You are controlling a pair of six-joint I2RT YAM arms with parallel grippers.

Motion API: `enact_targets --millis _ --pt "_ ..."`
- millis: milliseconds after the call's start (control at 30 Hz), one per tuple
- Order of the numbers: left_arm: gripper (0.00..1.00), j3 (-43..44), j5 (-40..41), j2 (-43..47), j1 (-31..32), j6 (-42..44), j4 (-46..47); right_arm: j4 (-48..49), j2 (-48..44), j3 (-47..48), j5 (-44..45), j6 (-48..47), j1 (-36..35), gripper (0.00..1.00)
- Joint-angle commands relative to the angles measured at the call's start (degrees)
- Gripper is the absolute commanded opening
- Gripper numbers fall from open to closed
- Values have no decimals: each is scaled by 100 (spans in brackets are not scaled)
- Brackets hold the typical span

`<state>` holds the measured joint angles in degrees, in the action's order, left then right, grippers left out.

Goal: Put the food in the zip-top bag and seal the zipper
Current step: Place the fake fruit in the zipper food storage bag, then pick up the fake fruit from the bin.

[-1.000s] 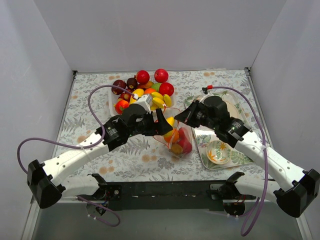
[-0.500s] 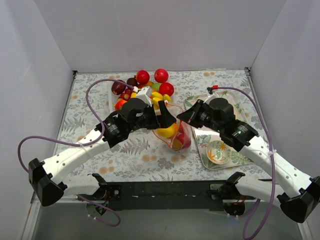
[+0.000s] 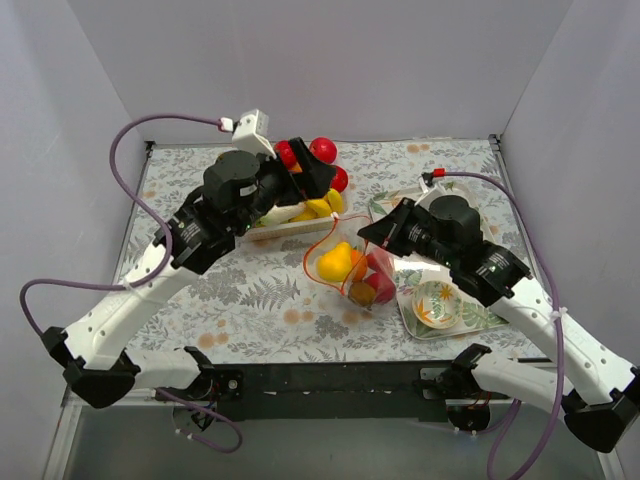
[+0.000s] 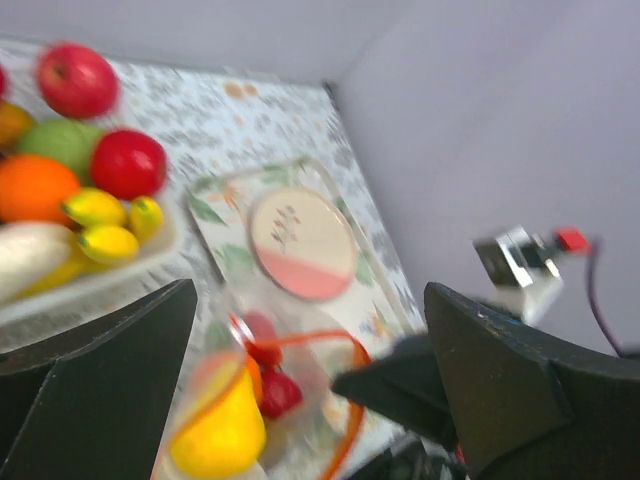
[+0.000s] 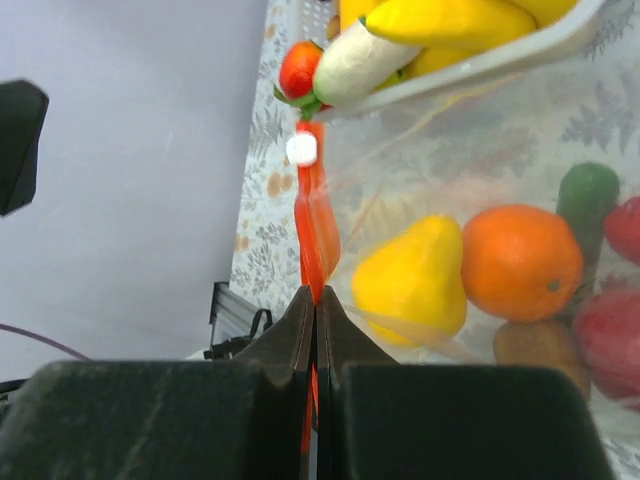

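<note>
Overhead view first: left fingers [image 3: 312,175] hang spread wide and empty above the white basket [image 3: 285,229] at 12 o'clock on the tabletop [image 3: 200,290]. A second ago they were down at the mouth of the zip-top bag [image 3: 355,272] with a yellow piece between them. That arm has since lifted and swung back toward 11 o'clock, and the yellow pear [image 3: 336,262] now lies inside the bag at the tabletop's centre, beside red and orange pieces. Right fingers [image 3: 383,231] sit at the bag's 2 o'clock edge, pinched on the zipper [image 3: 316,238], whose red-orange strip loops open around the mouth. A tray [image 3: 470,318] with plates lies at 4 o'clock.

Left wrist view: both fingers frame the picture, well apart, with nothing between them. Below them lies the bag with the pear, and toward 10 o'clock the basket's fruit [image 4: 128,162]. The picture is blurred, so the arm is probably moving.

Right wrist view: the fingers are closed flat on the red-orange strip, which runs up from them to a small white slider [image 5: 301,149] at 12 o'clock. The pear, an orange [image 5: 520,262] and a green piece [image 5: 588,195] rest behind the clear film at 3 o'clock.

One more piece is bagged, and the left arm looks set to fetch another from the basket. Plenty of food remains outside the bag and the mouth is open, so sealing is some way off
</note>
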<state>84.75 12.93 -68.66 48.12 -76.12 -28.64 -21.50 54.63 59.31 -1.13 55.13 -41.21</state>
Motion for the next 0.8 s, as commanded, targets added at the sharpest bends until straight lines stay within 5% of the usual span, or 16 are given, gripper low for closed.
enact_targets --millis 0,33,67,100,133,200,267,300,433,567,767 --pt "98 830 984 -849 -810 466 -563 1117 -391 -101 -478 -21 -106 1" --pt "97 911 792 -972 -1291 484 -511 991 -270 88 -589 -107 -133 1" --pt "96 981 694 -1130 -1488 519 -441 -211 -130 507 -512 -291 -133 1" --pt "96 1121 650 -1410 -1664 562 -284 -763 -15 877 472 -380 -124 1" --pt "94 1271 650 -1639 -1813 606 -273 -768 -127 776 612 -354 -133 1" --pt "93 1604 632 -2331 -2121 756 -317 735 -478 145 -478 -258 -185 1" --pt "92 2079 728 -2756 -2279 905 -274 -69 -288 621 -302 -536 -221 1" --pt "91 2246 755 -2984 -2324 1062 -195 -909 -191 843 448 -565 -229 1" --pt "90 3281 1133 -4239 -2430 1450 -150 -154 -673 117 227 -513 -229 1" --pt "91 3977 1405 -5067 -2482 1819 -177 -584 -576 222 429 -670 -221 1" --pt "93 4103 1511 -5622 -2544 2092 8 -373 -682 -68 341 -679 -229 1"
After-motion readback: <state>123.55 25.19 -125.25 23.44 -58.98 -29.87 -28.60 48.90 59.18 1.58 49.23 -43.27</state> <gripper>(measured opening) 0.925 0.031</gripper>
